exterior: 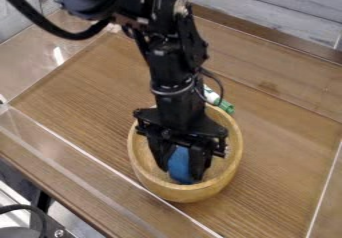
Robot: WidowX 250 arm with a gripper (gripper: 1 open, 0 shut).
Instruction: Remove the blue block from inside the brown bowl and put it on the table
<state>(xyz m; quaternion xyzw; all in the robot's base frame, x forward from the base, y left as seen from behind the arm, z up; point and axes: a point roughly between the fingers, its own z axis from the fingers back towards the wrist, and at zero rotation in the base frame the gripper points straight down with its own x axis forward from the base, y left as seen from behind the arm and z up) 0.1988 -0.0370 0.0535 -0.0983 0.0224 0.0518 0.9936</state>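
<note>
Nearest us: clear acrylic wall (pixel 60 142), then the brown bowl (pixel 147 177) on the table (pixel 80 92). Inside the bowl we see the blue block (pixel 179 163) standing roughly upright, pinched between the jaws of the gripper (pixel 181 162), claw pressed onto its two side faces. We judge the block light, rigid, smooth plastic or wood, so slip is the risk; flat opposite faces are the right hold. Behind the arm, a white-and-green marker (pixel 221 104), partly hidden

Block (pixel 179 163) seemingly inside bowl (pixel 147 176)
</note>
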